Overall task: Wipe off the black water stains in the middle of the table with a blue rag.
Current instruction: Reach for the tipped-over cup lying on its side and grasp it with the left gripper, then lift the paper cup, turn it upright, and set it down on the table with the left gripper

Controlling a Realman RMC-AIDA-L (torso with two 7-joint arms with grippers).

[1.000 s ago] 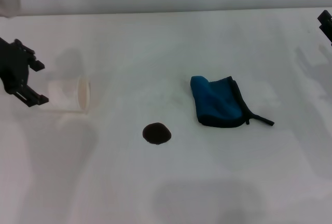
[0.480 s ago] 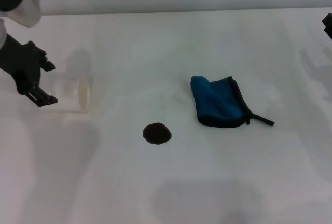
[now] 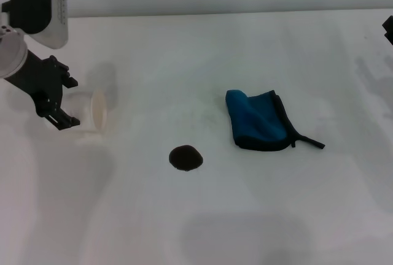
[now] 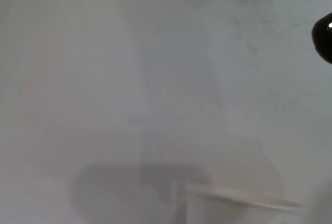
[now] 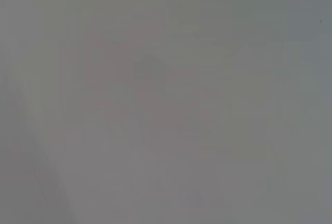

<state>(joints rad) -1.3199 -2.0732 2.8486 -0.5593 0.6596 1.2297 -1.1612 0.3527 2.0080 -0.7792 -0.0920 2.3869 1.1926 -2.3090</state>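
The black water stain [image 3: 185,157] is a small round dark blotch on the white table [image 3: 202,50], left of centre. The blue rag [image 3: 258,121] lies folded to the right of the stain, its black strap [image 3: 310,142] pointing right. My left gripper [image 3: 66,100] is at the far left, open, with its fingers on either side of the closed end of a cup lying there. It is far from the rag and the stain. A dark glossy blob [image 4: 324,38] at the edge of the left wrist view looks like the stain. Only a sliver of my right gripper [image 3: 388,29] shows at the far right edge.
A translucent white cup [image 3: 92,111] lies on its side at the left, its mouth facing the stain; its rim [image 4: 244,199] shows in the left wrist view. The right wrist view shows only a plain grey surface.
My left arm has moved right, bringing its open fingers down around the cup's end. The rag, the stain and the right arm have not moved.
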